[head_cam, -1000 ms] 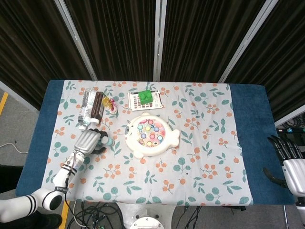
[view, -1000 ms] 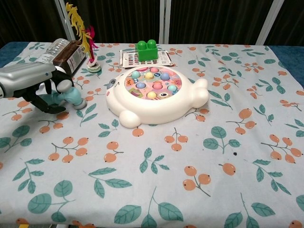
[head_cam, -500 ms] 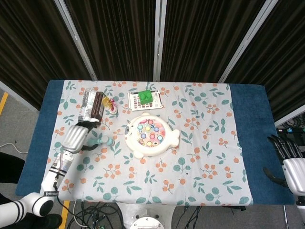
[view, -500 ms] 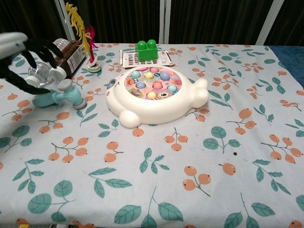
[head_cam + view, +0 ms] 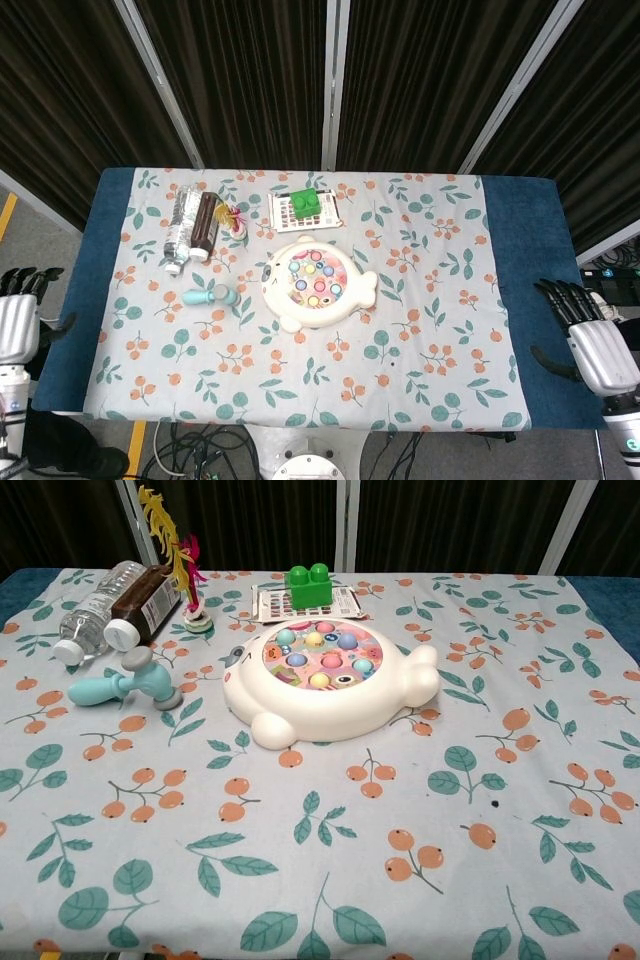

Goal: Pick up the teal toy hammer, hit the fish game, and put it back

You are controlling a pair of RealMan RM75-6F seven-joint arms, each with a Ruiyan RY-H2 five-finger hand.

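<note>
Both hands are at the counter's edges with fingers spread and nothing held: the left hand (image 5: 17,322) still moving away beyond the left side, the right hand (image 5: 590,340) with its fingers over the blue right edge, as seen in the head view only. No toy is touched by either. The teal toy hammer (image 5: 125,681) is laid flat on the patterned cloth (image 5: 400,860), its head turned toward the fish game (image 5: 325,680) and just beside it, apart from it. Such a placement, near the game and clear of the two bottles (image 5: 115,605) lying behind it, suggests the put-back spot, so the task is judged finished.
</note>
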